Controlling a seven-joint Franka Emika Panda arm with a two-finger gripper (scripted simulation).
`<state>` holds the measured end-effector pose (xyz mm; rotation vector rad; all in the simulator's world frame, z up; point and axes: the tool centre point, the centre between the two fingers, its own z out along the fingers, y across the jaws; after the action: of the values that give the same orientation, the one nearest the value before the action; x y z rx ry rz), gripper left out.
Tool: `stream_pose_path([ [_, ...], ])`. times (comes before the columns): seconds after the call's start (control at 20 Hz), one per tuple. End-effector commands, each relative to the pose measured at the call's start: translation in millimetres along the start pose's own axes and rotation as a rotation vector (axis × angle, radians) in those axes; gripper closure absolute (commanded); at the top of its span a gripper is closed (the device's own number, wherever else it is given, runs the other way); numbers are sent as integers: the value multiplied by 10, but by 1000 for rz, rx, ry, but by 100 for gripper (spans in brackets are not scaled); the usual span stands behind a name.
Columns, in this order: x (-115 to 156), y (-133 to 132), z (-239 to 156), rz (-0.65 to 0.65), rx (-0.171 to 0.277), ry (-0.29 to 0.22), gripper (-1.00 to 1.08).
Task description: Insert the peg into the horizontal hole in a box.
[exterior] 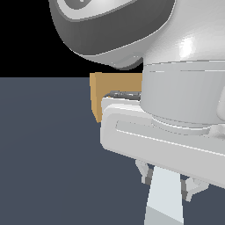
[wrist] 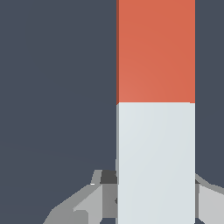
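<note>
Peg (wrist: 155, 109): long square-section bar, one half red-orange, the other pale grey-white, flat matte faces; clamped at its pale end between the fingers of the end effector (wrist: 155, 199) above the dark counter (wrist: 57, 96); tan box (exterior: 107, 83) behind the arm.

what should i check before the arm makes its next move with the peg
1. Peg between the end effector fingers: ok, a finger sits on each side of the pale half.
2. Firm contact on peg: cannot tell.
3. Red-orange half free of the fingers: ok.
4. Box in sight: ok, partly hidden behind the arm in the exterior view.
5. Hole visible: not ok, neither view shows it.
6. Peg aligned with hole: cannot tell.
</note>
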<state>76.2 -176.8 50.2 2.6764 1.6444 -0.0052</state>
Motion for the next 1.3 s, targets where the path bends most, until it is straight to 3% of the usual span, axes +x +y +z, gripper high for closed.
stream_pose_path([
  [0.0,287,34,-89,-96,-3,0,108],
  [0.4,1105,-59,-293,-373,-3,1,108],
  [0.8,1804,-352,-475,-627,-3,1,108],
  [1.25,2139,-598,-572,-765,-3,2,108],
])
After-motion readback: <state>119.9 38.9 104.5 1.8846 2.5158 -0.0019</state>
